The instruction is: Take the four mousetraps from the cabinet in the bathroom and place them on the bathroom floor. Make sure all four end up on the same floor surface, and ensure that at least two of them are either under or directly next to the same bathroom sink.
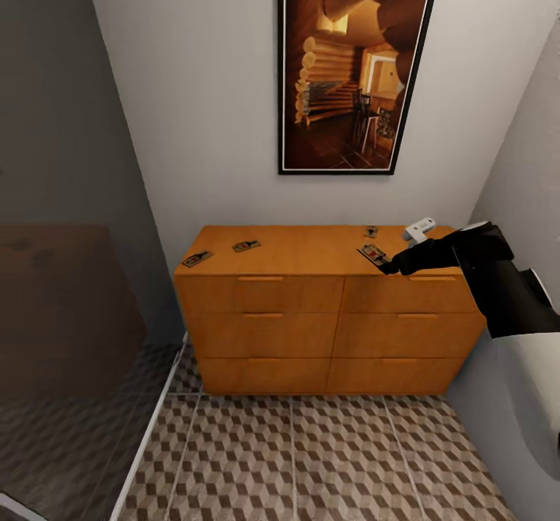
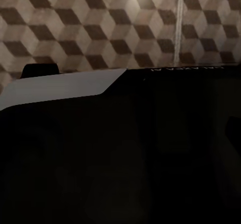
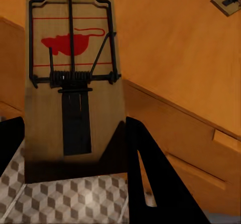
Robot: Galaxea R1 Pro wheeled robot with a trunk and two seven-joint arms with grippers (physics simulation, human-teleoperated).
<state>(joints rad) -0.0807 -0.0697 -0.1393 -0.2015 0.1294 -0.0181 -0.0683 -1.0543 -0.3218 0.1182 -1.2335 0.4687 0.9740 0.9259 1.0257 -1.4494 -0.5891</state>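
Note:
The orange-brown cabinet (image 1: 327,326) stands against the back wall with its six drawers closed. Three mousetraps lie loose on its top: two at the left (image 1: 197,258) (image 1: 246,246) and one toward the back right (image 1: 371,231). A fourth mousetrap (image 1: 373,255) sits at the top's front right edge, with my right gripper (image 1: 386,266) shut on it. In the right wrist view this mousetrap (image 3: 70,83) fills the gap between the black fingers (image 3: 150,179), its near end over the cube-pattern floor (image 3: 65,204). Another trap (image 3: 230,0) lies farther along the top.
A small white part of my right wrist shows over the cabinet's back right corner. A dark framed picture (image 1: 354,62) hangs above. Glass and darker shower tiles (image 1: 70,428) border the left. The patterned bathroom floor (image 1: 311,459) spreads in front. The left wrist view has dark robot body over floor tiles (image 2: 100,23).

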